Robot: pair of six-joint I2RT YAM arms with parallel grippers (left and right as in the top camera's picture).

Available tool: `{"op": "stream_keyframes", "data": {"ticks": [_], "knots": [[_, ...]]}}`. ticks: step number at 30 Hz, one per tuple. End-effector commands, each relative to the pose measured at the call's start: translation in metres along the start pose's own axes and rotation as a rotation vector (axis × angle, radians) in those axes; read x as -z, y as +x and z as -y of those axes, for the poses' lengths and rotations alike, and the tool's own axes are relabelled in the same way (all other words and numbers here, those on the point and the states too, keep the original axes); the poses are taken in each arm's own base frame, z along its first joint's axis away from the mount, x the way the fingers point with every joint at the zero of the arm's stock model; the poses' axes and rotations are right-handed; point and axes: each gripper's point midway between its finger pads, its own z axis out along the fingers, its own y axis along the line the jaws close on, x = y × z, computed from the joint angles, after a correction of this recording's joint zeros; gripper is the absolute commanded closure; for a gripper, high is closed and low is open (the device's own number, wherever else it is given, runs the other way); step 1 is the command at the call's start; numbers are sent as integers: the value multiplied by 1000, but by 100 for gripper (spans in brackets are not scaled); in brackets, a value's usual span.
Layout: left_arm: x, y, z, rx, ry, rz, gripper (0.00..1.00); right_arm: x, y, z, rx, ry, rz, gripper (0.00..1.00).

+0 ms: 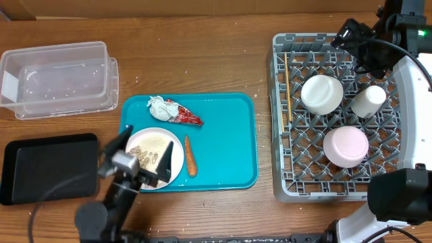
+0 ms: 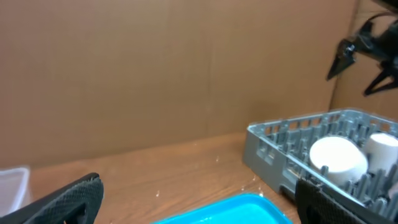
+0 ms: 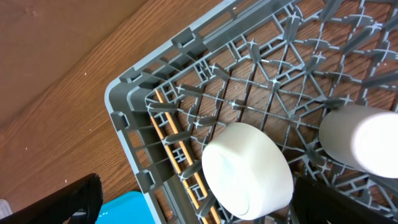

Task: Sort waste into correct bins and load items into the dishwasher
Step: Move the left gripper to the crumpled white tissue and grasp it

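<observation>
White plate (image 1: 152, 136), below left jaws, spread wide

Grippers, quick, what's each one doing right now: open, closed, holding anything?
Left gripper: jaws open, holding nothing, over the plate.
Right gripper: jaws open, holding nothing, above the dish rack.

A lab-style robot test bench set up as a dishwashing station
Around the teal tray (image 1: 229, 148): bare wood-grain table (image 1: 202, 67) beneath, plain cardboard wall (image 2: 155, 68) behind, grey dish rack (image 1: 307, 162) to its right, a black robot arm (image 1: 115, 196) in front.
</observation>
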Motion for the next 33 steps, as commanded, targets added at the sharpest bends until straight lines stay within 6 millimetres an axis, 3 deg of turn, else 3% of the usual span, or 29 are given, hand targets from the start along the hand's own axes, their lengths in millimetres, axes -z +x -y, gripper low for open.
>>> {"op": "stream_keyframes", "data": {"ticks": [1,6,9,12,17,21,27,30,33], "knots": [[-20,-24,-10,-6,-23,-112,0,3,-2,-2,0,-11,9,0],[-64,-25,-16,42,60,-412,0,3,-2,-2,0,-11,9,0],[-84,-32,-1,163,193,-525,0,3,-2,-2,0,-11,9,0],[-103,-42,15,255,346,-568,0,3,-2,-2,0,-11,9,0],[-129,-41,19,373,437,-576,0,3,-2,-2,0,-11,9,0],[-138,-10,-1,419,271,-707,0,3,-2,-2,-1,-11,9,0],[-118,44,-68,345,-282,-1027,0,3,-2,-2,-1,-11,9,0],[-122,60,-76,315,-329,-1081,0,3,-2,-2,0,-11,9,0],[-130,76,-69,376,-285,-1111,0,3,-2,-2,0,-11,9,0]]}}
